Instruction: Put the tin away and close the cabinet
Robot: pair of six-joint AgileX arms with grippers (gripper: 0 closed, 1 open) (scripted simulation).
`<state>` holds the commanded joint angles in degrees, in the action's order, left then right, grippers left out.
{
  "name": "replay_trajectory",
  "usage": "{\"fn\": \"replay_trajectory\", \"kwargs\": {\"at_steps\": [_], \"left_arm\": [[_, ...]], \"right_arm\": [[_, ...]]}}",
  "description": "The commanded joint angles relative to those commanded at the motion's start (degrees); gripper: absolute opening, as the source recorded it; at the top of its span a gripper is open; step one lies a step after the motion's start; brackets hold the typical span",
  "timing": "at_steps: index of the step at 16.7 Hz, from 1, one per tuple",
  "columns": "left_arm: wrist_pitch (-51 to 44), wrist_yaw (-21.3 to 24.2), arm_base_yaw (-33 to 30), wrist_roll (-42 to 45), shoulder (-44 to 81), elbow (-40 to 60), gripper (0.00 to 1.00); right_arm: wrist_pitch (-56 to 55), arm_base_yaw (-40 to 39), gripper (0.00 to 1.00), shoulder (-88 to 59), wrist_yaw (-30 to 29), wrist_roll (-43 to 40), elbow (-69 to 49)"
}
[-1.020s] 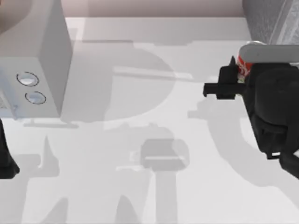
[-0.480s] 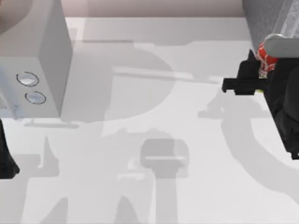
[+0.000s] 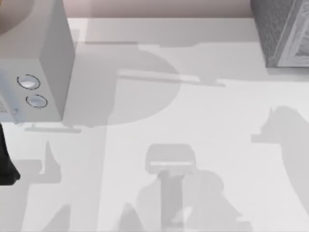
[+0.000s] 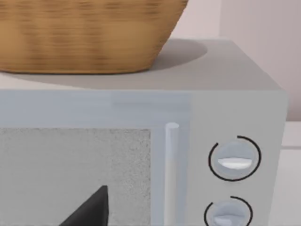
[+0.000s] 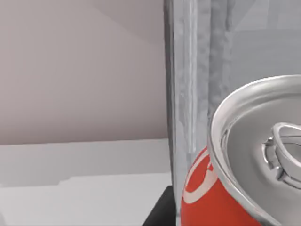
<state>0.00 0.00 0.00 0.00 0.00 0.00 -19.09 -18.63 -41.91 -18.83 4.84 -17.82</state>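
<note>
Our right tool point(image 5: 162, 213) appears in the right wrist view as a dark wedge touching the lower side of the tin point(image 5: 221, 200), and we cannot tell whether it grips the tin or stands open. The tin sits very close to this camera, its silver top with the pull tab tilted toward us and its red body with a white mark below. Just behind it rises the speckled grey edge of the cabinet point(image 5: 197, 94), with the pale tabletop point(image 5: 70, 188) and a plain wall point(image 5: 70, 70) to one side. In the left wrist view, our left tool point(image 4: 91, 209) is a dark point in front of the pale grey box point(image 4: 235, 70); its state we cannot tell either. That box has a speckled window, a slim upright handle point(image 4: 171, 165), two round dials point(image 4: 234, 158) and a woven basket point(image 4: 84, 33) resting on its top. From the top view, the cabinet point(image 3: 277, 29) stands at the far right corner of the tabletop, the pale box at the far left, and our left arm point(image 3: 6, 159) sits dark at the left edge.
</note>
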Motion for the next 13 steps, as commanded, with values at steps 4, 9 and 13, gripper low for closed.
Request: {"fn": "replay_trajectory", "kwargs": {"at_steps": [4,9,13], "left_arm": [[0.00,0.00,0.00,0.00,0.00,0.00,1.00],[0.00,0.00,0.00,0.00,0.00,0.00,1.00],[0.00,0.00,0.00,0.00,0.00,0.00,1.00]], "right_arm": [[8.67,8.37,0.00,19.27,8.31,-2.21,8.10],[16.84,16.37,0.00,37.11,16.46,-4.29,15.73],[19.09,18.63,0.00,41.91,18.83,-4.84,17.82]]}}
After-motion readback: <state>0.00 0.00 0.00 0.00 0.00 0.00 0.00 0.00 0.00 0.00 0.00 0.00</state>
